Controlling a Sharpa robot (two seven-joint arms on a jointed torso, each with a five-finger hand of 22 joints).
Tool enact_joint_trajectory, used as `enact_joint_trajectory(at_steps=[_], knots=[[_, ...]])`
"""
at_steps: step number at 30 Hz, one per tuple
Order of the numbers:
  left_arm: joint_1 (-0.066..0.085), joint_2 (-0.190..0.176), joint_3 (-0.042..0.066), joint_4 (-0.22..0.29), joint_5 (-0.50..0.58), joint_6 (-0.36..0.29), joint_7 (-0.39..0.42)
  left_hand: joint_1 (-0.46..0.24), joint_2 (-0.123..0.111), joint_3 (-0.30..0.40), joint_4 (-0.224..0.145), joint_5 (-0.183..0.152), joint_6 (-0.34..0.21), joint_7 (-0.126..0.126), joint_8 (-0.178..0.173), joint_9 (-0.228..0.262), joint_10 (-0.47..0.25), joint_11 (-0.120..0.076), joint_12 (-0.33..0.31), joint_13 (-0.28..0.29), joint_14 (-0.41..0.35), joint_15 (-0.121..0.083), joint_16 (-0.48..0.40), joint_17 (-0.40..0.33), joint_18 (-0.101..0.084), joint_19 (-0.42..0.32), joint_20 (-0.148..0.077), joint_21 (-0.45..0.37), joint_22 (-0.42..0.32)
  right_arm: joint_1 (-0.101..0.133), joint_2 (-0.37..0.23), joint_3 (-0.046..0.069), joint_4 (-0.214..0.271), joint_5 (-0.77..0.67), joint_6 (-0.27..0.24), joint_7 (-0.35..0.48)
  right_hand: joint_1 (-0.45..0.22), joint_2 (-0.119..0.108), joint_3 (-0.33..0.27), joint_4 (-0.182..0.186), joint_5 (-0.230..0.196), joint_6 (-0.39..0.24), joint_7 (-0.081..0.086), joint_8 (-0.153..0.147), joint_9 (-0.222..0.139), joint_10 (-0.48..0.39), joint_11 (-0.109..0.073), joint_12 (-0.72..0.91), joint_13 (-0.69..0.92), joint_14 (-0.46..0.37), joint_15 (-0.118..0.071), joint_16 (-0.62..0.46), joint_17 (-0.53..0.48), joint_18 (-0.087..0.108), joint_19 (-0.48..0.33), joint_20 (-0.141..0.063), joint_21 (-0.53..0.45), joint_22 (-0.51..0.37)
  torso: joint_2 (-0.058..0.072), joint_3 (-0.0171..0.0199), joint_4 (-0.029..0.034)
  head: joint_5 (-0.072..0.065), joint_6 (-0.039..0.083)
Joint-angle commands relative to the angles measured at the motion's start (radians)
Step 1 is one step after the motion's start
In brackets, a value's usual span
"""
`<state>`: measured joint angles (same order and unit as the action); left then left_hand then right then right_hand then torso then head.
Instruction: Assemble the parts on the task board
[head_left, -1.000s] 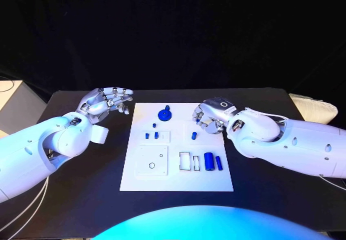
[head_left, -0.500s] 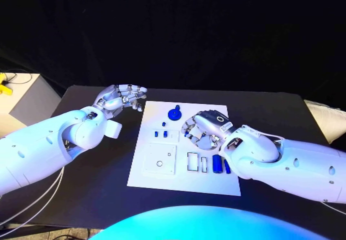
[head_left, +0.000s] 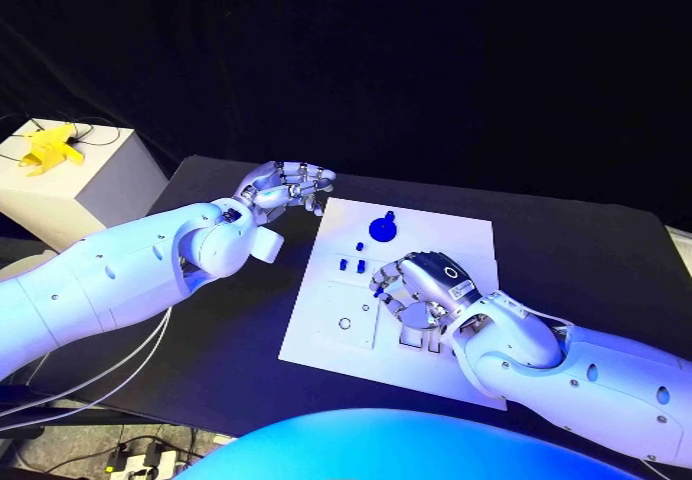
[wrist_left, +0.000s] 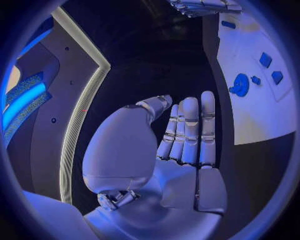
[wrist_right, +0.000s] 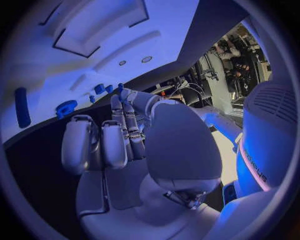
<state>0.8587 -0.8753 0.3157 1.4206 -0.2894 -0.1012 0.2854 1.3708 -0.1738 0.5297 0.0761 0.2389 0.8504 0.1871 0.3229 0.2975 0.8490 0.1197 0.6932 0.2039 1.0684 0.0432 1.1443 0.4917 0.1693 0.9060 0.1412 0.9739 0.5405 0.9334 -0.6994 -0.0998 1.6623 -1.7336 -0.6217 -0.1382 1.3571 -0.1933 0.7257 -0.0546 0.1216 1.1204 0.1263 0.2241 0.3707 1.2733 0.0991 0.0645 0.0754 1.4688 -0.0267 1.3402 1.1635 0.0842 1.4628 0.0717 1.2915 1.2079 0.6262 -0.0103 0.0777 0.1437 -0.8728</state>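
Task board (head_left: 447, 240) mid-frame on bench (head_left: 231, 330). Right hand (head_left: 411, 290) over its centre, fingers curled, grasp unclear. Left hand (head_left: 289, 185) at board's upper-left corner, fingers half-curled, empty. Blue round part (head_left: 382, 228) near top edge.

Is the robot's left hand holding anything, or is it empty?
Empty. The left hand shows a bare palm with its fingers stretched out side by side, off the white board's edge and touching no blue piece.

White task board (head_left: 433, 238) lies flat on the tabletop (head_left: 577, 250); a round blue part (head_left: 382, 228) sits near its far edge.
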Motion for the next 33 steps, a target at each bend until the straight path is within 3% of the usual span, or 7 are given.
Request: enact_joint_trajectory(at_steps=[1, 11, 33], knots=[[0.001, 0.005, 0.001, -0.003, 0.002, -0.001, 0.005, 0.0, 0.004, -0.006, -0.002, -0.003, -0.006, 0.0, 0.006, -0.001, -0.008, 0.0, -0.005, -0.002, -0.003, 0.003, -0.004, -0.002, 0.016, 0.009, 0.001, -0.005, -0.001, -0.008, 0.012, -0.001, -0.014, -0.02, -0.013, 0.019, 0.012, 0.015, 0.006, 0.0, 0.004, 0.001, -0.002, 0.004, 0.002, 0.059, -0.048, 0.003, 0.026, 0.027, -0.006, 0.003, 0.0, -0.012, -0.003, -0.006, 0.004, -0.002, 0.001, 0.0001, 0.0003, 0.017, 0.0], [0.001, 0.009, 0.001, -0.006, 0.002, -0.001, 0.004, 0.0, 0.004, -0.006, -0.002, -0.003, -0.005, -0.001, 0.007, -0.001, -0.008, 0.0, -0.005, -0.002, -0.003, 0.003, -0.004, -0.002, 0.016, 0.009, 0.001, -0.006, -0.002, -0.018, 0.034, -0.005, -0.05, -0.041, 0.002, 0.006, 0.012, 0.015, 0.006, 0.0, 0.004, 0.001, -0.002, 0.004, 0.002, 0.059, -0.048, 0.003, 0.026, 0.027, -0.006, 0.003, 0.0, -0.012, -0.003, -0.006, 0.004, -0.002, 0.001, 0.0005, -0.001, 0.032, 0.0], [0.001, 0.014, 0.001, -0.007, 0.002, 0.003, 0.0, 0.0, 0.004, -0.007, -0.002, -0.003, -0.005, -0.001, 0.008, -0.001, -0.008, 0.0, -0.005, -0.002, -0.004, 0.003, -0.004, -0.002, 0.016, 0.01, 0.001, -0.007, -0.002, -0.033, 0.064, -0.012, -0.066, -0.067, 0.014, -0.011, 0.012, 0.015, 0.006, -0.001, 0.005, 0.0, -0.001, 0.004, 0.002, 0.058, -0.048, 0.003, 0.026, 0.027, -0.005, 0.003, -0.002, -0.011, -0.003, -0.006, 0.003, -0.003, 0.002, 0.0012, 0.0002, 0.031, 0.0]])
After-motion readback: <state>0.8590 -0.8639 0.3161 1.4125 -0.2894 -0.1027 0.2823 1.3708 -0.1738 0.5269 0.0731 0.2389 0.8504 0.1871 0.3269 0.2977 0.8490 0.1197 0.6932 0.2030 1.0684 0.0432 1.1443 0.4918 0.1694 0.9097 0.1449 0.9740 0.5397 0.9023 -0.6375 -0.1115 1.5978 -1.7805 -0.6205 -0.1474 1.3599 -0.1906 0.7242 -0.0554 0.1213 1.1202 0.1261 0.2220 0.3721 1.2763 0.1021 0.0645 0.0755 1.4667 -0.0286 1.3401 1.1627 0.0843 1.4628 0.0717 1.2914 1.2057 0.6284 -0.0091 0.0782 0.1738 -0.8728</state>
